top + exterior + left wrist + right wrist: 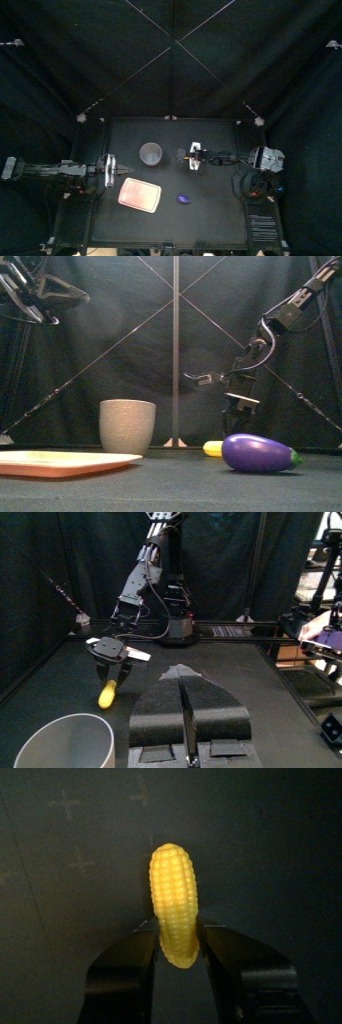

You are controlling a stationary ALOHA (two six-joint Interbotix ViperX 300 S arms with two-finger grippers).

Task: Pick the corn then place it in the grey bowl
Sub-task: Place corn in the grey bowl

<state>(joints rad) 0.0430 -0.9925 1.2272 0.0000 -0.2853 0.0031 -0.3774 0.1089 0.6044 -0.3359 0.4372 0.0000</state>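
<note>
Right end effector (178, 936) around yellow, kernel-ribbed corn (174, 883), possibly aloft.

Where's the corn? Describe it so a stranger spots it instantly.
On the black table, look beside the tall grey speckled cup to the right gripper. Between its jaws is the yellow kernelled toy corn cob: the only yellow thing, unlike the glossy purple toy eggplant.

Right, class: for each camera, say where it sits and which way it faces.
Top: high above, facing down at the table; left arm, right arm show.
Front: table edge, facing level; right gripper shows.
Left wrist: above the left gripper, facing the cup.
Right wrist: above its own jaws, facing the corn.
Both wrists share the corn.
</note>
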